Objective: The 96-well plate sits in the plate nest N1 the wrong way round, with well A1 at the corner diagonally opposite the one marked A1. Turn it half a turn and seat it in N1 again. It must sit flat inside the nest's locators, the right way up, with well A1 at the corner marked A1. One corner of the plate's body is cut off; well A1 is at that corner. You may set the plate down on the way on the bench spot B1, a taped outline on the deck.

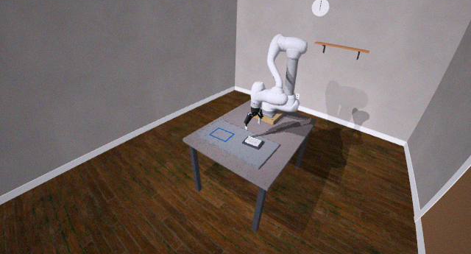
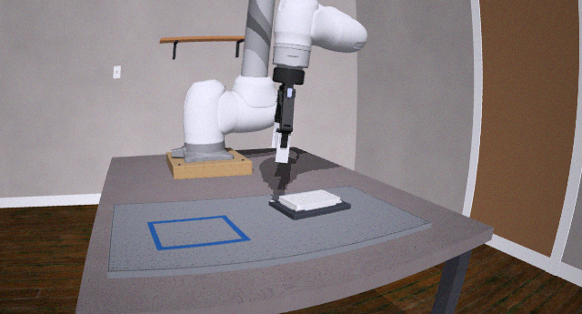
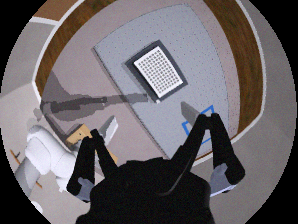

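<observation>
Nothing of the turn looks done yet — the 96-well plate [image 2: 309,199] sits in nest N1 [image 2: 338,207] on the counter [image 2: 136,168], the tool [image 2: 282,146] hangs wide and empty at its eleven o'clock — pickup, half-turn, reseating all remain

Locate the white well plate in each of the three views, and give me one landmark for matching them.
Top: the well plate sits right of centre on the grey mat, in its dark nest.
Exterior: the plate is at mid-right on the mat, in front of and below the open gripper.
Wrist: the plate is above centre, beyond the gripper's fingers.
Shared landmark: the blue taped outline, on the same mat.
</observation>
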Controlling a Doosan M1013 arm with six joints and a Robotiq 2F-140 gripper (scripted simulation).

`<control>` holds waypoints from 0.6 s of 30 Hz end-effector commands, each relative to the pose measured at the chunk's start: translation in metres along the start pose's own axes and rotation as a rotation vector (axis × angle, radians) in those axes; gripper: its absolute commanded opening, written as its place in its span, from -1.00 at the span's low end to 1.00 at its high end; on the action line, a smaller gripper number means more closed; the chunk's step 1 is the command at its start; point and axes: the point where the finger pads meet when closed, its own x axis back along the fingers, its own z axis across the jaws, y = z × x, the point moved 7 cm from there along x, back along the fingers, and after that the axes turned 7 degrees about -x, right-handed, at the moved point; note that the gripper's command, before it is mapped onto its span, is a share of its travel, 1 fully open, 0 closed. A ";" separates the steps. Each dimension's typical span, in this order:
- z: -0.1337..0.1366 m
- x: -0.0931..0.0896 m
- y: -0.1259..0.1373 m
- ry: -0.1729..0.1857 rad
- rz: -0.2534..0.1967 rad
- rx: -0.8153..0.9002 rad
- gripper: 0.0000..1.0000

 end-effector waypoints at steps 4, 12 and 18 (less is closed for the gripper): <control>0.010 -0.006 -0.020 0.011 0.037 0.151 1.00; 0.025 -0.014 -0.052 0.031 0.074 0.317 1.00; 0.032 -0.018 -0.066 0.044 0.091 0.399 1.00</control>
